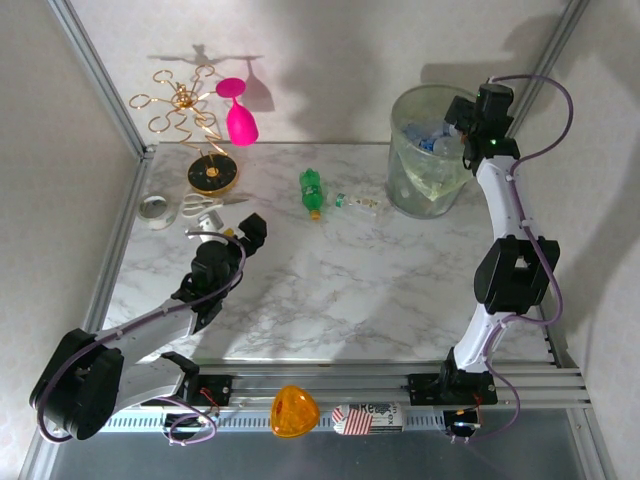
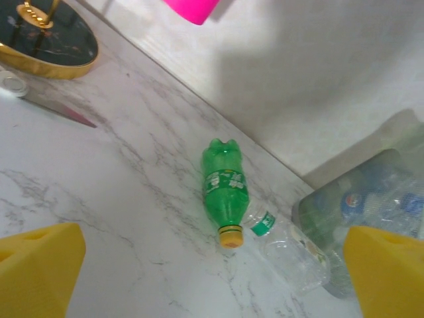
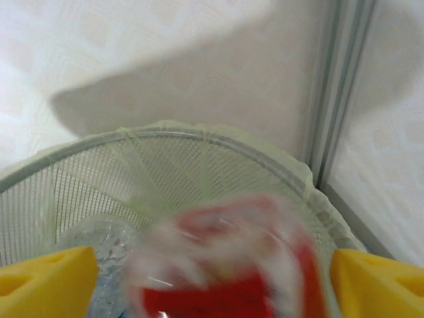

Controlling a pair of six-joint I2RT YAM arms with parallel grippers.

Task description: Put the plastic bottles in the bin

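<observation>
Red-labelled bottle (image 3: 228, 262) | blurred over bin (image 3: 132, 179), apparently loose | writing unreadable

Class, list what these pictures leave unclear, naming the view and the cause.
- Red-labelled bottle: right wrist view, motion blur; label unreadable.
- Bin contents: top view, right arm and cloudy wall block the count.
- Pink glass: left wrist view, cut by top edge.

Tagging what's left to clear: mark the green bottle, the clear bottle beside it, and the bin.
green bottle (image 2: 225, 189), left wrist view, labelled body.
clear bottle (image 2: 295, 258), left wrist view, its body.
bin (image 1: 422, 190), top external view, front wall.
</observation>
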